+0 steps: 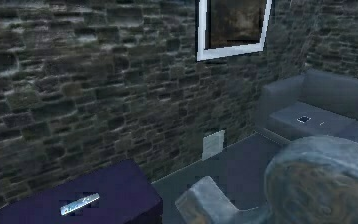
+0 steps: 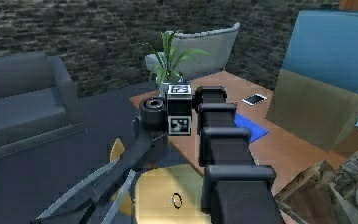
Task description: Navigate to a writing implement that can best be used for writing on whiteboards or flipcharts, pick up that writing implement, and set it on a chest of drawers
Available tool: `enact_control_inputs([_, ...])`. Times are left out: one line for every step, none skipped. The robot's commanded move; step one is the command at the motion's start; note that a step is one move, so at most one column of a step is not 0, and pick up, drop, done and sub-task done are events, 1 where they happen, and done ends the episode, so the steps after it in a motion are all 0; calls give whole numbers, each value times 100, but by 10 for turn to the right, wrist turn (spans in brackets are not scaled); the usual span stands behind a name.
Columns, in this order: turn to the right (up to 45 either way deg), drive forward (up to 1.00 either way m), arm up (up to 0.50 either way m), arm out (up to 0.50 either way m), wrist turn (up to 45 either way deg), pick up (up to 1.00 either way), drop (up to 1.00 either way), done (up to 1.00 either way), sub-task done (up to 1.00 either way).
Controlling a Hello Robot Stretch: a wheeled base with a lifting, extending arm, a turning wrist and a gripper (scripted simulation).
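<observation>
A small pale elongated object (image 1: 77, 206) lies on a dark purple low table (image 1: 117, 190) at the forward view's bottom left; I cannot tell what it is. In the arm side view the dark arm (image 2: 227, 160) rises from the bottom edge with its two white marker squares (image 2: 177, 110). Left of them sits the gripper's dark body (image 2: 147, 128), and the gripper (image 2: 87, 198) points its thin fingers down to the left. They pass over dark floor and the edge of a round yellow surface (image 2: 172, 195). I cannot tell whether the gripper holds anything.
A stone wall with a framed picture (image 1: 233, 25) and a white vent (image 1: 213, 144) stands ahead. Grey sofa (image 1: 317, 105), grey armchair (image 1: 307, 185). In the arm side view: wooden table (image 2: 287, 140) with potted plant (image 2: 172, 55), phone (image 2: 254, 99), cardboard box (image 2: 327, 85); grey sofa (image 2: 27, 95).
</observation>
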Motion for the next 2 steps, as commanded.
enact_control_inputs([0,0,0,-14,0,0,0,0,0])
enact_control_inputs([-450,0,0,0,0,0,0,0,0])
